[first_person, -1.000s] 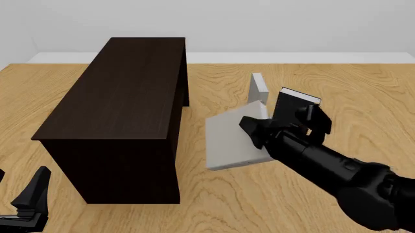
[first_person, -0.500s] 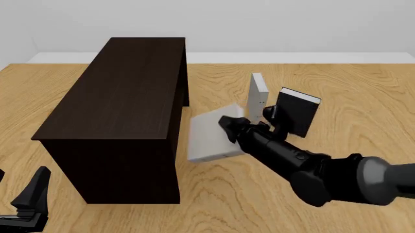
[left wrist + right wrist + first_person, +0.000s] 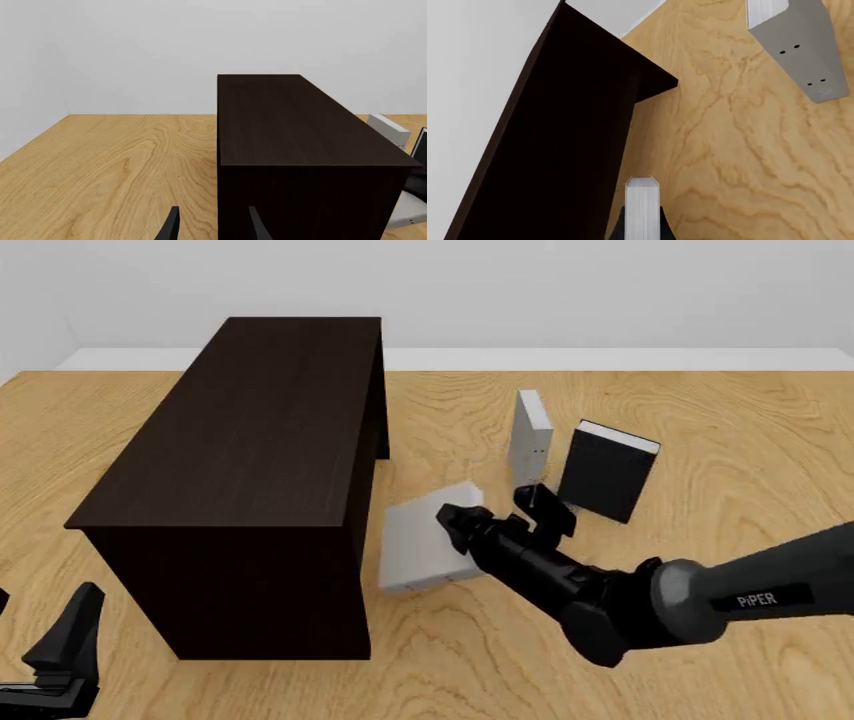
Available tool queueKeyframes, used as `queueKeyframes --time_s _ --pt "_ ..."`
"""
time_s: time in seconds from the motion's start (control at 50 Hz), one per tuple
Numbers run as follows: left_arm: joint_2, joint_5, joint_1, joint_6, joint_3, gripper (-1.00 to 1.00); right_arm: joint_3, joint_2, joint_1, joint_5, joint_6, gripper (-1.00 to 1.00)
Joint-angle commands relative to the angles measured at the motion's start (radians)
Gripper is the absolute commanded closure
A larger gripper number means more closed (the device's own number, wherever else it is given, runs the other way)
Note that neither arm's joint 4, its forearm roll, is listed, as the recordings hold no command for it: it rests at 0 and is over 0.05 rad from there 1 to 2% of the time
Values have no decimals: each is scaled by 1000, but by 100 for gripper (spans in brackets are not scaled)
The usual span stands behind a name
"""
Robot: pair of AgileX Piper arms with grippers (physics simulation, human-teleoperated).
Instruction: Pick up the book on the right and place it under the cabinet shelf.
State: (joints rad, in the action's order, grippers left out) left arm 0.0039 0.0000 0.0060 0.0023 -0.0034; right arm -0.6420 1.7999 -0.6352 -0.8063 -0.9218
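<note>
Book [image 3: 424, 540] clamped between right gripper [image 3: 497, 520] fingers, lifted off table [image 3: 747, 450], just beside cabinet shelf [image 3: 254, 430] open side. Pickup done; sliding underneath and release remain. Left gripper [image 3: 60, 655] idle, fingers apart.

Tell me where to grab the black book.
Pinch the black book across its covers at the top edge, probably coming straight down. It stands upright and apart from the standing grey book, so both faces are free.

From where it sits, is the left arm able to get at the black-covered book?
Probably not: the left tool sits at the near left corner, and the large dark brown cabinet stands between it and the black-covered book.
</note>
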Motion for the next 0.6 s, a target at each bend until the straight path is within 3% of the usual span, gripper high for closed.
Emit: queueKeyframes --time_s 0.02,0.58,0.6 --pt "0 0 0 0 0 -100 0 68 2 -65 -35 100" --pt "0 0 1 0 0 -100 4 121 -1 -76 -22 100" --pt "0 0 1 0 0 -100 4 120 -1 -77 -22 -100"
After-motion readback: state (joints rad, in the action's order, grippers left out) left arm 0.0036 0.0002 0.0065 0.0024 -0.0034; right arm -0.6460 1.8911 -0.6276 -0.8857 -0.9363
